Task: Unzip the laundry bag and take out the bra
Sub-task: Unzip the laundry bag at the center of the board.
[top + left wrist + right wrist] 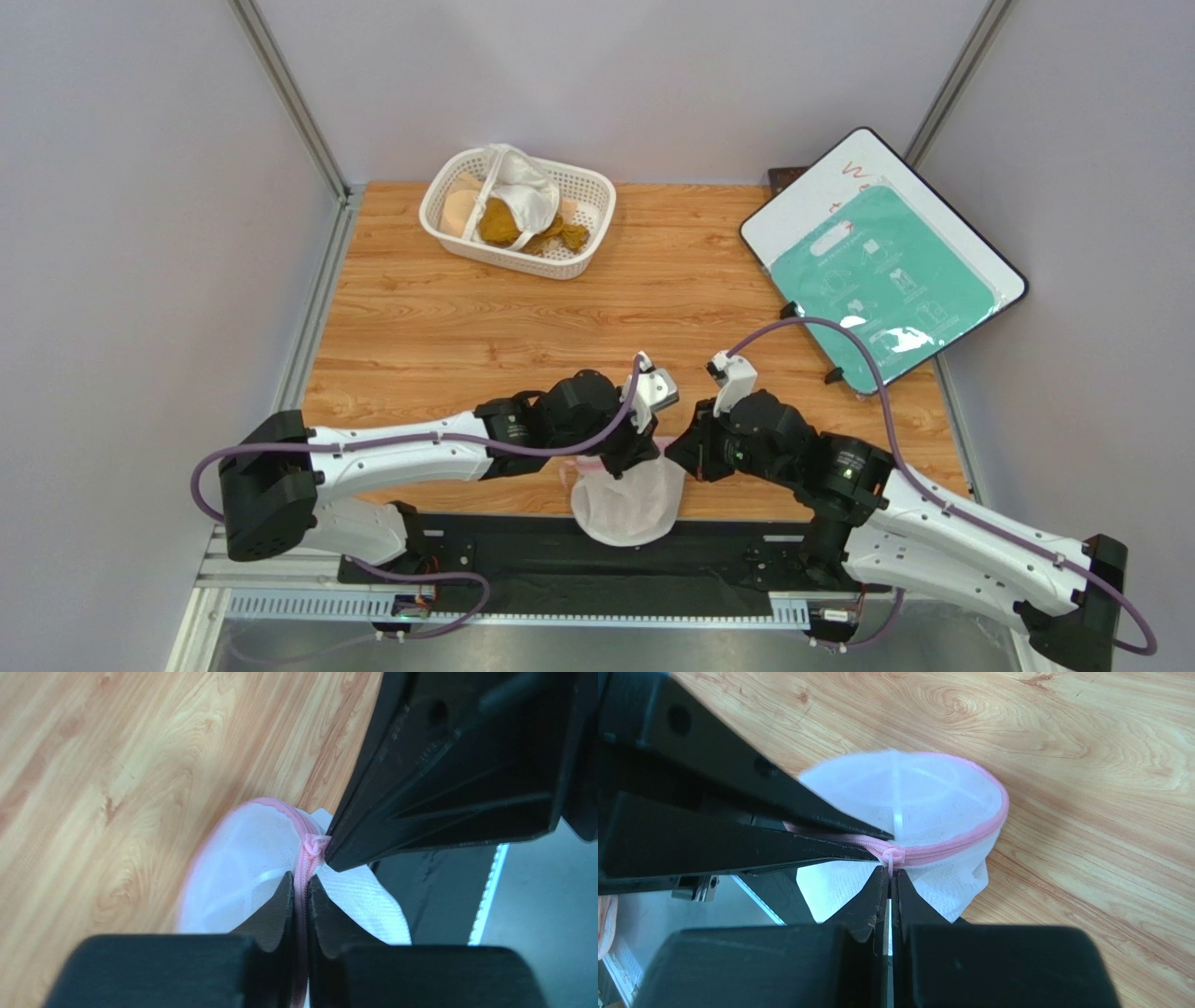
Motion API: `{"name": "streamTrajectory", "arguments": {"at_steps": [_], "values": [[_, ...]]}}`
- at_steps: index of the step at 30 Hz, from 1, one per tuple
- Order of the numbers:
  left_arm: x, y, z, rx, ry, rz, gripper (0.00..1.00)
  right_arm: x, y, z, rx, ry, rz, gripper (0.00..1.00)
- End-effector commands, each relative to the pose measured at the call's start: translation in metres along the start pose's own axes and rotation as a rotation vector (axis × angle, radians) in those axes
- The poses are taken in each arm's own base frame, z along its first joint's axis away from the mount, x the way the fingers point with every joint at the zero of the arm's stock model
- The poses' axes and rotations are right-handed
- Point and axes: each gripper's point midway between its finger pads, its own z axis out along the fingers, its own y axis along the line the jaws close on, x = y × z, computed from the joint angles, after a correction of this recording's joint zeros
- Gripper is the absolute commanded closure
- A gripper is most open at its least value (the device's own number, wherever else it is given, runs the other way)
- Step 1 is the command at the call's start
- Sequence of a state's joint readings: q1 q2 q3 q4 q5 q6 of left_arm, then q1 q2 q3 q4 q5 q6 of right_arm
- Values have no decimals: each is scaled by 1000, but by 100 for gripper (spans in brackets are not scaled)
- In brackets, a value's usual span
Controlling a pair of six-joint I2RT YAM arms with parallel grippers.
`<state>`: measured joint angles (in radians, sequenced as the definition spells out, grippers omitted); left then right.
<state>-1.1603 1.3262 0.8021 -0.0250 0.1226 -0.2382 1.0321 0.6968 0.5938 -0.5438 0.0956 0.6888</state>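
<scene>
1. Now we are at the unzipping step. The laundry bag (624, 507) is held up over the near edge of the desk (561, 322), between the two arms and partly past that edge.
2. Our left pincer (300, 882) is clenched on the bag's pink zipper trim (962, 843), pinching the seam just beside the zipper pull (892, 855).
3. Our right pincer (890, 876) is clenched tight with its tips touching the pull. We cannot tell whether the tab is truly caught between them.
4. The zipper looks closed along the stretch we can see, so we judge that nothing is opened yet.
5. The bra shows in no view; we take it to be inside the closed bag.
6. Next, we reckon the left should anchor the trim while the right draws the pull along the curved seam, away from that anchor. This calls for a sure hold on the small tab and a path that follows the round rim.
7. We see two risks: the tips slipping off the tab, and the light bag being dragged out of the left pincer.
</scene>
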Motion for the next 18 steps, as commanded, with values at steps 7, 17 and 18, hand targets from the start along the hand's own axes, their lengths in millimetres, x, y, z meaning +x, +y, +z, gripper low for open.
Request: {"name": "streamTrajectory", "arguments": {"at_steps": [7,17,18], "values": [[-7,-6,-6,8,-32,18,100,-10,-2,-2,22,-51,26,100],[19,-2,-25,1,-34,12,100,-9,-20,-3,88,-64,20,100],[22,-2,-27,4,-34,7,100,-9,-21,-3,90,-64,22,100]]}}
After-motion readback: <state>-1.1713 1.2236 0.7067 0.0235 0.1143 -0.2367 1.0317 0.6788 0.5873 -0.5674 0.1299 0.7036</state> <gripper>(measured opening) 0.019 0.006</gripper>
